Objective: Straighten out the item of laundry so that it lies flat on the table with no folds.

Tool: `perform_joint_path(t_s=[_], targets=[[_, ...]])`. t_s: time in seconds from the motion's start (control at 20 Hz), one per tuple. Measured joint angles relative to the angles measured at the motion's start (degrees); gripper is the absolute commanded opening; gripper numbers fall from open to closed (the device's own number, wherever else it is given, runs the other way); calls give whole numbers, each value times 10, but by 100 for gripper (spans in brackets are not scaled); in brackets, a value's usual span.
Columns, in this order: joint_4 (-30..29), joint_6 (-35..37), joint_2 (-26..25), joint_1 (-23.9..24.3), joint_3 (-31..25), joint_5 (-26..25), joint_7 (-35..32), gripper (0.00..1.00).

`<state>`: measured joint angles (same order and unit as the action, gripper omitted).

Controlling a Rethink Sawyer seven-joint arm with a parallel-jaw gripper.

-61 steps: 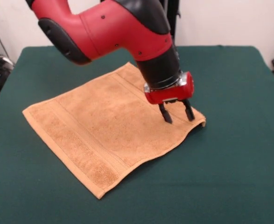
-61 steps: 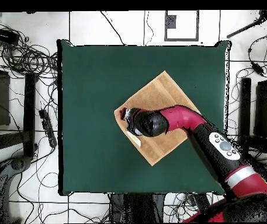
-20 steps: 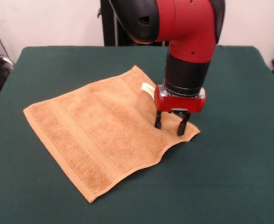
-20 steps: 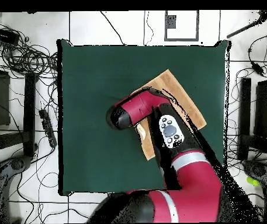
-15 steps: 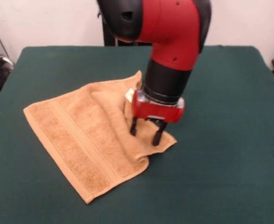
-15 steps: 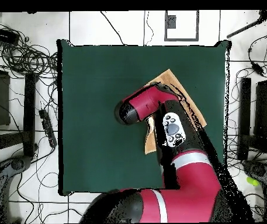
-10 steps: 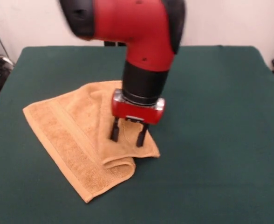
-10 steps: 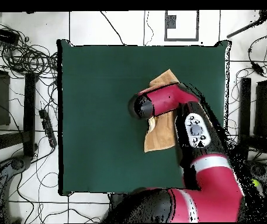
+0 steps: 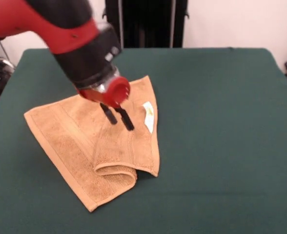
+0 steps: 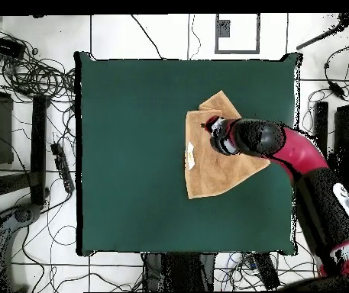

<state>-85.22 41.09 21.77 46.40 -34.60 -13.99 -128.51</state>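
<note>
You have the towel (image 9: 99, 146) lying on the green desk (image 9: 221, 122), folded over on itself: one flap lies across the middle, with a rolled fold at the near edge in the front view. The small white tag (image 9: 148, 117) faces up on that flap. Your hand (image 9: 118, 117) hangs tilted just above the folded part, its two fingers (image 9: 126, 119) apart and holding nothing. From overhead, the towel (image 10: 215, 172) sits right of the desk's (image 10: 131, 152) centre.

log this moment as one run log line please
towel: folded over, tag up | claw: open, above towel, holding nothing | table: towel not flat
</note>
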Motion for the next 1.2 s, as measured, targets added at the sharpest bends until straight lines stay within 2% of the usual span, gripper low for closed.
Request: perform_joint_path(t_s=[0.25, 0.6, 0.8, 0.95, 1.0, 1.2], targets=[[-48, 16, -18, 58, -56, 55, 0, 100], [-93, 17, -33, 69, -118, 49, 0, 100], [-97, 15, -22, 51, -128, 2, 0, 100], [-95, 1, -5, 26, -121, -72, 0, 100], [-94, -14, 5, 11, -115, -117, 0, 100], [-90, -54, 25, -24, -100, -212, 0, 100]])
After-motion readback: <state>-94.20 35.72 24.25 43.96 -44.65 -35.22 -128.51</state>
